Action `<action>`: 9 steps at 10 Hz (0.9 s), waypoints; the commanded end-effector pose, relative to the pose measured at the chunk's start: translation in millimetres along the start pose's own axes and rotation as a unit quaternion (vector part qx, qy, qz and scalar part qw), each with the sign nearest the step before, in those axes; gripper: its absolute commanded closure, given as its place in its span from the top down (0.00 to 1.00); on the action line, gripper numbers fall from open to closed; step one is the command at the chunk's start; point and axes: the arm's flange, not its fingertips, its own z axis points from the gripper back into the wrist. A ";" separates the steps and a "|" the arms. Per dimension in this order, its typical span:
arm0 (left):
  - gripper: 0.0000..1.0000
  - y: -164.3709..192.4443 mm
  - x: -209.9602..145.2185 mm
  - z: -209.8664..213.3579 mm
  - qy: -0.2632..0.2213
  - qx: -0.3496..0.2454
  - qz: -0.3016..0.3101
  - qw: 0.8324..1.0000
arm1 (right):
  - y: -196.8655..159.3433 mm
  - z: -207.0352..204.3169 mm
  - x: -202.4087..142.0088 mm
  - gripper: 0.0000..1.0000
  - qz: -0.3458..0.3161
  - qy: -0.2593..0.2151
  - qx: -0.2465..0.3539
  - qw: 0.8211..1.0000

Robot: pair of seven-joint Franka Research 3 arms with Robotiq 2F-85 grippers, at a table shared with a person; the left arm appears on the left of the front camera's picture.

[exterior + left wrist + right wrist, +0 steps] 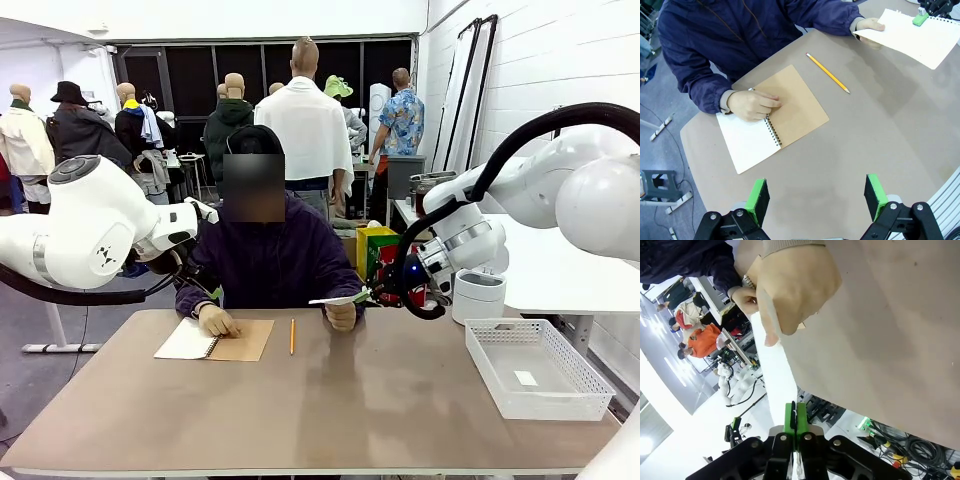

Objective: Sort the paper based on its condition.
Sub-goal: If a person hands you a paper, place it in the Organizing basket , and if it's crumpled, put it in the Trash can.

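A white sheet of paper [335,299] hangs above the table's far edge, near the middle. The person's hand [341,316] holds one end of it. My right gripper [366,294] is shut on the other end. In the right wrist view the paper [774,371] runs edge-on from the hand [790,290] down into the closed green pads [790,416]. From the left wrist view the paper [920,40] appears flat and smooth at the top right. My left gripper [816,197] hovers open over bare table, with nothing between its fingers.
The person's other hand [217,321] rests on an open spiral notebook [215,340] with a brown cover at the far left. Beside it lies a yellow pencil [292,336]. At the right stands a white mesh basket [560,395] with a small white scrap inside.
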 end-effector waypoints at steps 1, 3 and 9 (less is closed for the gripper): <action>1.00 1.0 -0.4 -0.5 0.001 0.001 0.000 1.000 | 10.0 11.0 -9.9 0.00 0.039 0.008 -0.007 0.999; 1.00 1.0 -0.4 -0.5 0.001 0.001 0.000 1.000 | 19.4 35.7 -25.5 0.00 0.088 -0.002 -0.011 0.996; 1.00 1.0 -0.4 -0.5 0.001 0.001 0.000 1.000 | -10.8 138.0 -86.3 0.00 0.297 -0.110 -0.163 0.934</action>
